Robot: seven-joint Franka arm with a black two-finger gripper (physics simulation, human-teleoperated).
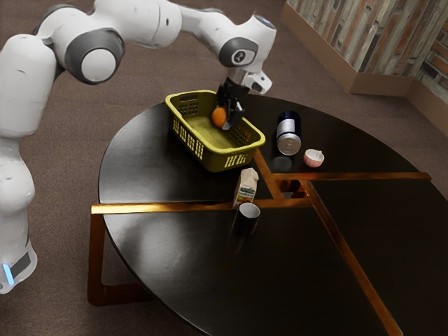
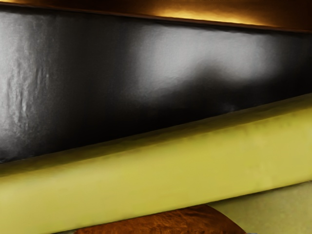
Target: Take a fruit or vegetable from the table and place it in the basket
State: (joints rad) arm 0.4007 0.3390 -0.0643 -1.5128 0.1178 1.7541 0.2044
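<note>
No legible lettering or numbers in sight

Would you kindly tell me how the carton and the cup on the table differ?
The carton is pale with coloured printing, while the cup is dark outside. The carton rises to a peaked top; the cup has a round, open mouth. The carton also looks taller than the cup. Both stand upright.

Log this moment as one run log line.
gripper: at orange, in basket opening | orange: inside basket walls, grip unclear | release: unconfirmed | carton, cup: on table, outside basket
</note>
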